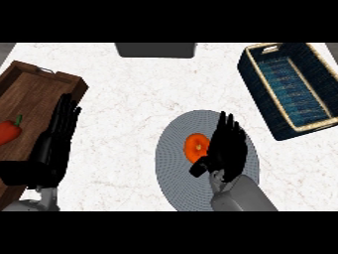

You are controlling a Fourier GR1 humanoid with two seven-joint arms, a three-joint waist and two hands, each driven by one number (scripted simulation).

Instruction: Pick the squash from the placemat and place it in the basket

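Lying on placemat (173,181), squash (195,147) perhaps touches the right hand (228,146).

Black left hand (51,149) and black right hand (226,149) join rounded grey forearms (241,196).

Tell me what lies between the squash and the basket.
The right hand beside the squash, then placemat and bare counter up to the basket; head view.

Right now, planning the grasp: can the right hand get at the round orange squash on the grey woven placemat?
Probably yes: the black right hand is open beside the orange squash over the round grey placemat, with nothing between them.
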